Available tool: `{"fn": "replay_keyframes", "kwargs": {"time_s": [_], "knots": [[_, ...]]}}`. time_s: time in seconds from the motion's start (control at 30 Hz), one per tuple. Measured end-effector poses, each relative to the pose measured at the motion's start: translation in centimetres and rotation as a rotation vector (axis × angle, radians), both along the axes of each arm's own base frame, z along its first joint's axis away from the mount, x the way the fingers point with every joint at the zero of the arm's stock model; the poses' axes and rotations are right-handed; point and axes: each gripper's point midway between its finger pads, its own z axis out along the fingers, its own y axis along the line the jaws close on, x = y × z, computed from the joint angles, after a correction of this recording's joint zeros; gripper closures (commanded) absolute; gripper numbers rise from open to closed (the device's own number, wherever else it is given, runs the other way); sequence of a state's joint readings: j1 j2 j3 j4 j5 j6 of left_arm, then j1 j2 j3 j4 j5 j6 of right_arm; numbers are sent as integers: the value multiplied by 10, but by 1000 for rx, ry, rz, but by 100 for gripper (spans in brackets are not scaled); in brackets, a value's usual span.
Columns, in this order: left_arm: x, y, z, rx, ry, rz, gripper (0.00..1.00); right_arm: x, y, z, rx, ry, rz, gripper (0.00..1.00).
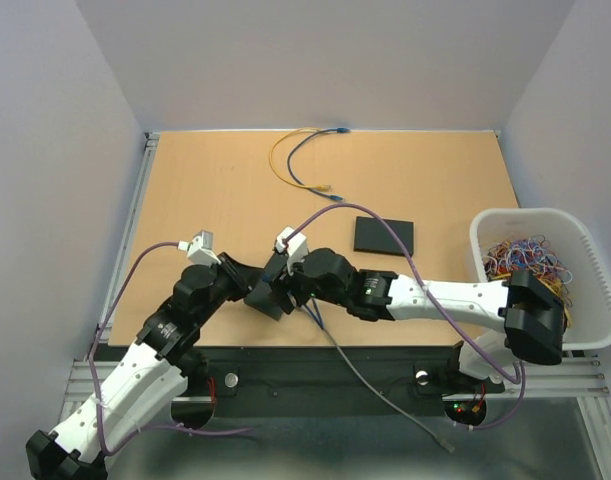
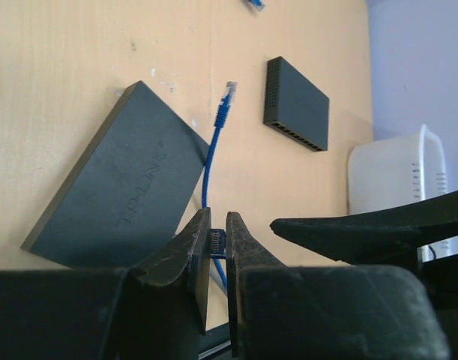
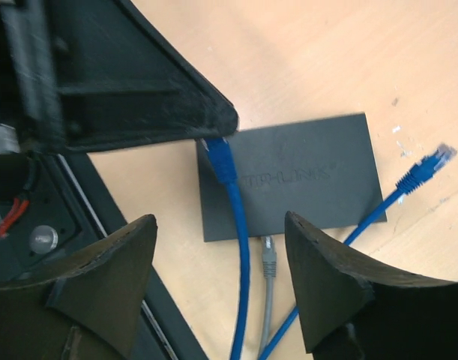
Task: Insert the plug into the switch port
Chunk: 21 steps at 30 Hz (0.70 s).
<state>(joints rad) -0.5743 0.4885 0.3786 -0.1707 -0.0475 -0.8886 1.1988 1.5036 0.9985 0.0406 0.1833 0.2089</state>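
A dark grey TP-Link switch (image 2: 116, 187) lies flat on the wooden table; it also shows in the right wrist view (image 3: 303, 172), mostly hidden under the grippers in the top view (image 1: 264, 302). My left gripper (image 2: 218, 236) is shut on a blue plug (image 2: 217, 244) well above the switch. Its blue cable (image 3: 242, 255) hangs down between the fingers of my right gripper (image 3: 221, 225), which is open and holds nothing. A grey plug (image 3: 267, 259) sits in the switch's near side. The cable's other blue plug (image 2: 227, 97) lies free beside the switch.
A second black switch (image 1: 383, 236) lies further back on the right, ports visible in the left wrist view (image 2: 296, 105). A white basket (image 1: 585, 250) of coloured bands stands at the right edge. A yellow and blue cable (image 1: 285, 165) lies at the back.
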Motion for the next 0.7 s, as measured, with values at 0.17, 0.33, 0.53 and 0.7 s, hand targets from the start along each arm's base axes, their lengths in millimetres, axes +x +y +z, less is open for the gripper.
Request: {"fn": "replay_keyframes", "kwargs": {"time_s": [0.17, 0.33, 0.53, 0.7], "knots": [[-6, -10, -3, -46, -27, -63, 100, -3, 4, 30, 99, -38, 27, 37], [-9, -16, 3, -67, -43, -96, 100, -3, 11, 38, 138, -58, 47, 50], [-10, -17, 10, -83, -69, -111, 100, -1, 16, 24, 114, -47, 50, 58], [-11, -17, 10, -82, -73, -112, 100, 0, 17, 25, 121, -51, 47, 58]]}}
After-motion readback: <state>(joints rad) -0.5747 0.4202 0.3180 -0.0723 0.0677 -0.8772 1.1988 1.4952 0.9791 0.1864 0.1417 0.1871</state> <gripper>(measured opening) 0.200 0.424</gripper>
